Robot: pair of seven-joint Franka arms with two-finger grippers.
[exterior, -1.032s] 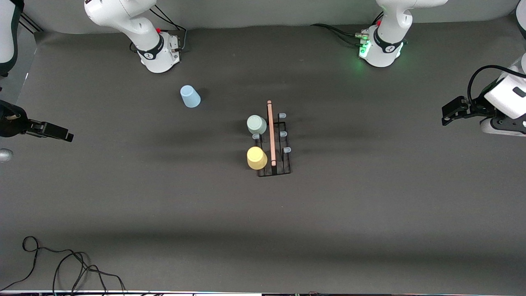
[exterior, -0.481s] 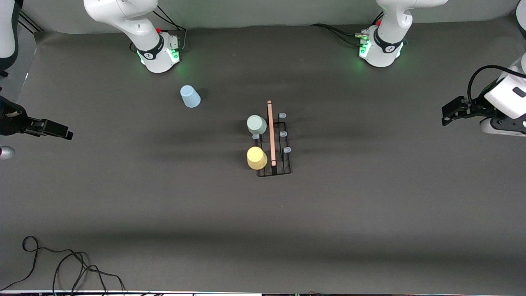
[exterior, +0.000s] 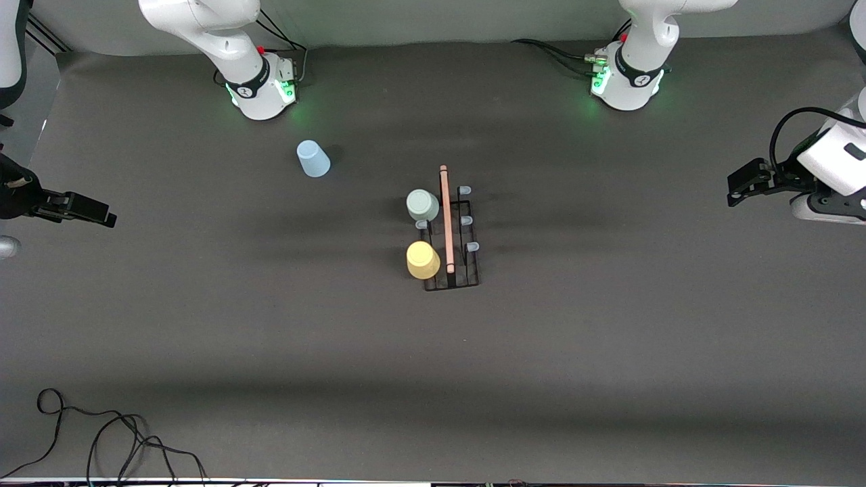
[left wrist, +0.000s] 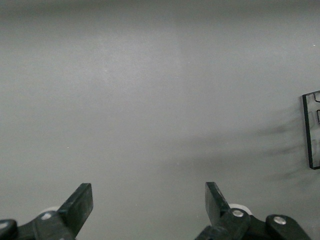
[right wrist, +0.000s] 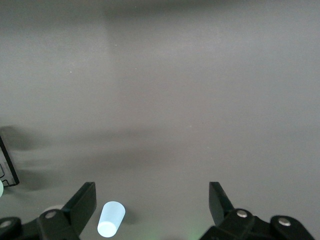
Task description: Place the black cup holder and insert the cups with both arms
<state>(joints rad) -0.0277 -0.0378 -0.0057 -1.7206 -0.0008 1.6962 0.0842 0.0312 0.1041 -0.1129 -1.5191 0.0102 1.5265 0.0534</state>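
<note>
Front view, scanning across: right gripper (exterior: 101, 218) is hovering at the table's (exterior: 609, 352) right-arm edge, fingers spread, holding nothing. Pale blue cup (exterior: 312, 159) is sitting mouth-down near the right arm's base, well apart from the rack. Black cup holder (exterior: 451, 253) is standing at the table's middle, its long axis and wooden rod handle (exterior: 446, 220) running from the base-side edge toward the camera-side edge. Pale green cup (exterior: 422, 205) and yellow cup (exterior: 423, 260) are sitting inverted on pegs along the rack's right-arm side, yellow nearer the camera. Left gripper (exterior: 737, 191) is hovering at the left-arm edge, jaws apart and empty.

Right wrist view is showing what the front cannot: wide jaw gap, blue cup (right wrist: 111, 219) far below the fingers (right wrist: 80, 204). Left wrist view is catching only a rack corner (left wrist: 311, 131).

Versus one second earlier: right gripper is barely moving; right base light (exterior: 289, 88) is now glowing green. Left arm is waiting.
</note>
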